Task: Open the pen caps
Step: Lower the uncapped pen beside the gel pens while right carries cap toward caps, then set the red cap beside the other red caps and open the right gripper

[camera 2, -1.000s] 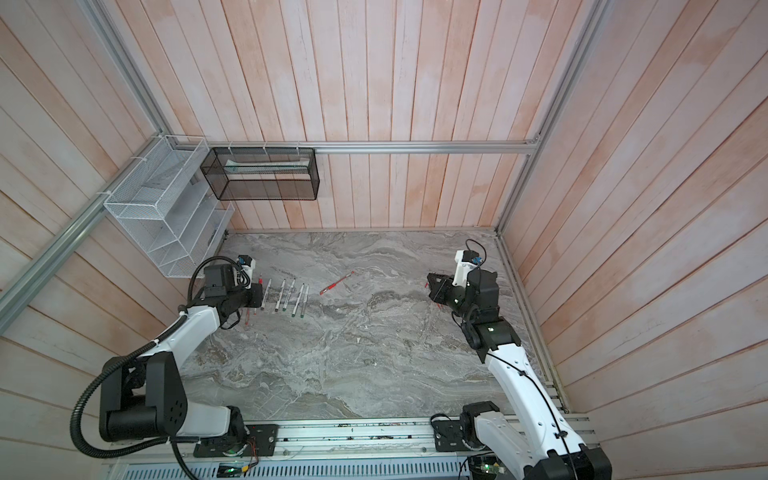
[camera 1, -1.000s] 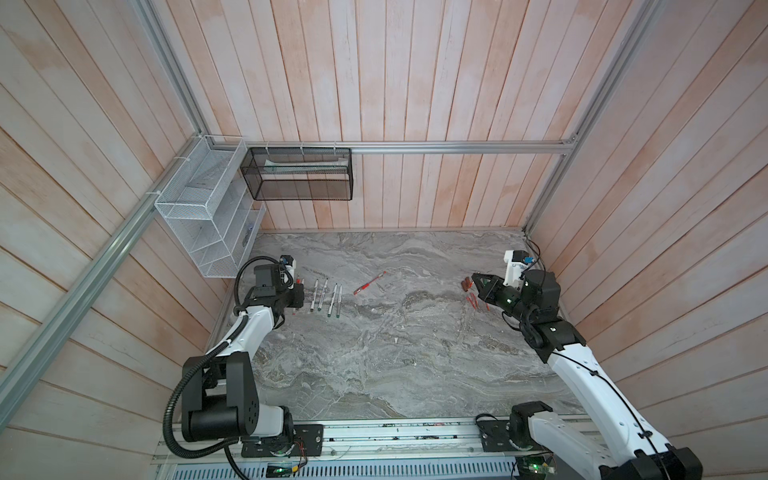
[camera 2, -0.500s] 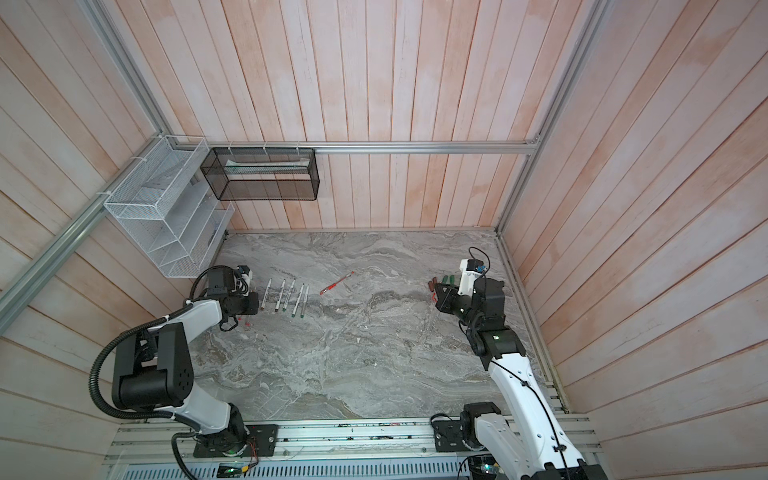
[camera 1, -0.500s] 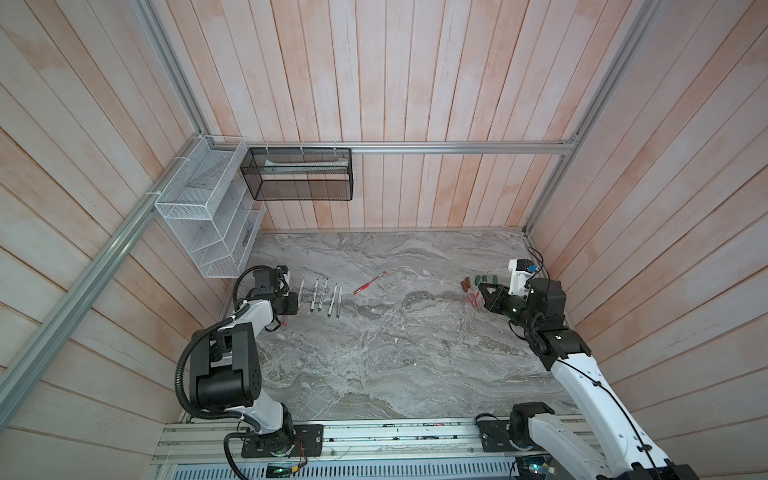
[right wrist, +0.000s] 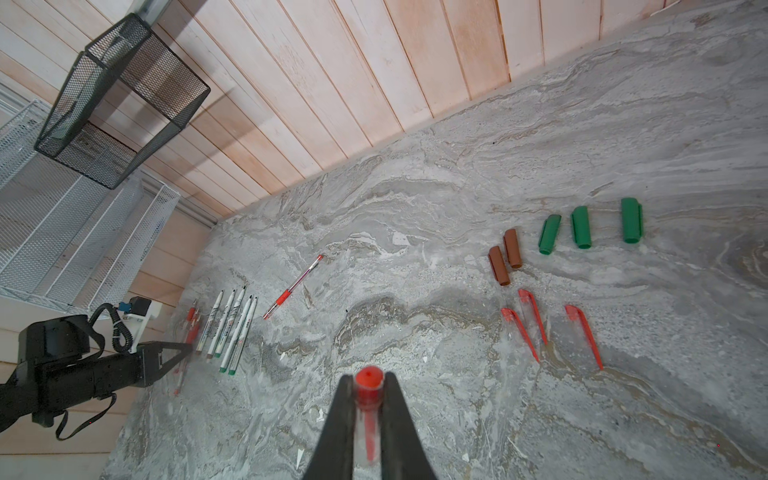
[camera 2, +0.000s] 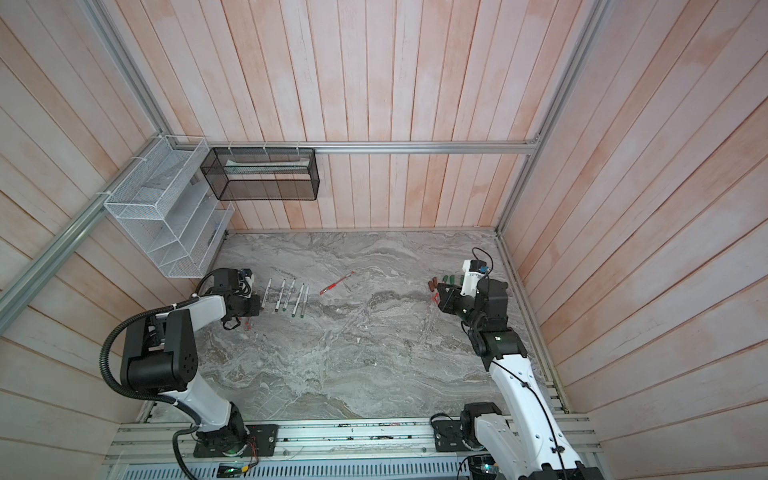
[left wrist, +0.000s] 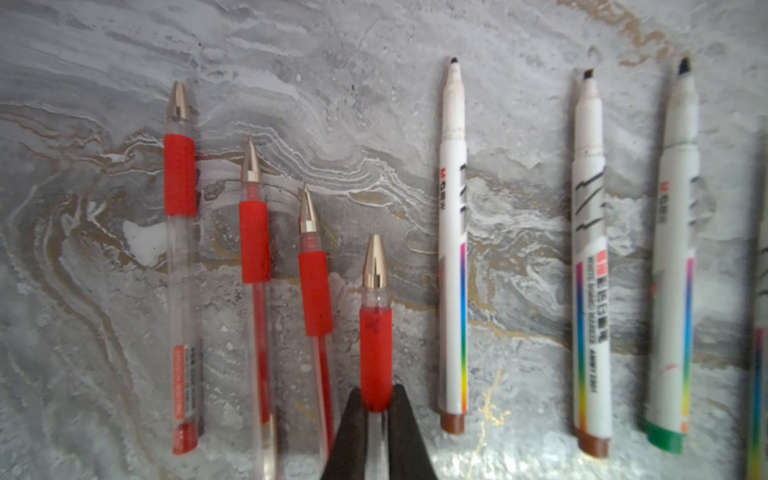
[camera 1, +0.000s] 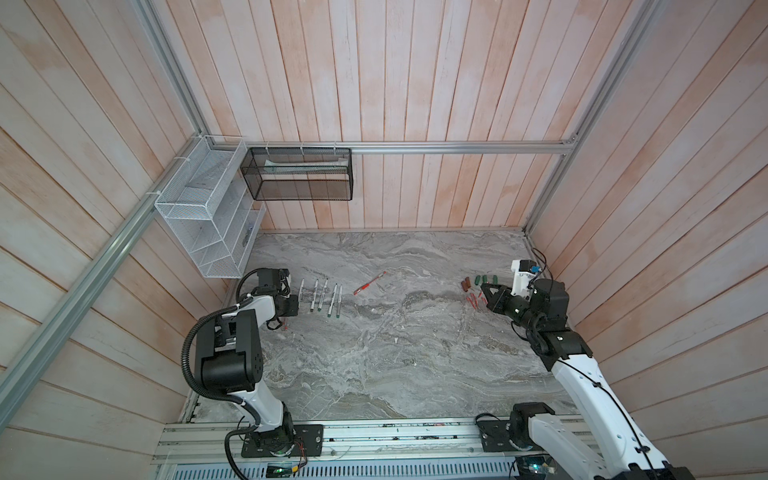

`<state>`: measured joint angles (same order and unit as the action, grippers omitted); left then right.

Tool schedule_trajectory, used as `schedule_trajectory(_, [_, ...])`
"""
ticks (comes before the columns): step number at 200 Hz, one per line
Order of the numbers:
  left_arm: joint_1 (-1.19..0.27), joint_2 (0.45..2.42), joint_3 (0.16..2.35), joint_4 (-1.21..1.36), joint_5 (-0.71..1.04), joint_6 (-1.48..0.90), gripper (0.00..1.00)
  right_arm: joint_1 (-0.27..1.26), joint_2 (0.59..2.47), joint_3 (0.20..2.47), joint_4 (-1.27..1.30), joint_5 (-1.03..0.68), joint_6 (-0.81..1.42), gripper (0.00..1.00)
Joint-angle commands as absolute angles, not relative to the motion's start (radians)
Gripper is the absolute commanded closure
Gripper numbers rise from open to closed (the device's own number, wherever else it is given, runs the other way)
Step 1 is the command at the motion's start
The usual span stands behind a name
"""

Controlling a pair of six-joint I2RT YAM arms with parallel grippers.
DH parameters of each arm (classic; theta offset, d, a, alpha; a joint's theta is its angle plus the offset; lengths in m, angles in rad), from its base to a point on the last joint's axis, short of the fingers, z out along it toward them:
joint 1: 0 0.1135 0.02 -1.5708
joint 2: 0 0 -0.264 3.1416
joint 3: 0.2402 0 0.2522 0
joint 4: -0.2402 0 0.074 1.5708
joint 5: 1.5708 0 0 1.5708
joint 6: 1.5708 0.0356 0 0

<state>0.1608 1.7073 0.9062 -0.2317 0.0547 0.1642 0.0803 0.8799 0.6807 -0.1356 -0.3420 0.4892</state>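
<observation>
My left gripper (left wrist: 376,405) (camera 1: 292,309) is shut on an uncapped red gel pen (left wrist: 376,324), held over the left end of the table beside three bare red pens (left wrist: 255,249) and a row of white markers (left wrist: 452,249) (camera 1: 320,295). My right gripper (right wrist: 369,388) (camera 1: 484,286) is shut on a red clipped pen cap (right wrist: 369,392) at the right end. Loose pen caps lie just beyond it: two brown (right wrist: 500,270), three green (right wrist: 581,227) and three red (right wrist: 532,316). One red pen (right wrist: 295,286) (camera 2: 337,283) still wearing its cap lies alone mid-table.
A white wire rack (camera 1: 208,220) and a black mesh basket (camera 1: 297,174) hang on the walls over the far left corner. Wooden walls close in the marble table (camera 1: 395,353) on three sides. The arm bases stand on a metal rail (camera 1: 374,436) along the near edge.
The left arm has folded more upright and its gripper has shifted a little toward the near side beside the marker row. The right gripper has barely moved and still holds the cap.
</observation>
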Motion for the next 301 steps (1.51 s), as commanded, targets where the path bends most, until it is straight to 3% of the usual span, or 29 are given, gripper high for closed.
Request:
schedule_trajectory(1, [0.161,1.707,0.905,-0.223,0.032,0.159,0.92,0.062,0.881,0.663,-0.144,-0.36,0.463,1.0])
schedule_trajectory(29, [0.161,1.694,0.903,-0.22,0.041,0.152,0.77,0.043,0.873,0.644,-0.136,-0.355,0.455,1.0])
schedule_trajectory(112, [0.161,1.531,0.855,-0.203,0.079,0.116,0.75,0.02,0.895,0.689,-0.212,-0.334,0.428,1.0])
schedule_trajectory(128, [0.161,1.487,0.84,-0.196,0.126,0.1,0.7,0.017,0.914,0.706,-0.237,-0.309,0.416,1.0])
schedule_trajectory(223, [0.16,1.177,0.682,-0.127,0.349,0.069,0.37,-0.033,1.255,0.917,-0.406,-0.183,0.299,1.0])
schedule_trajectory(301, [0.167,1.144,0.683,-0.127,0.438,0.042,0.35,-0.077,1.562,1.011,-0.465,-0.013,0.196,1.0])
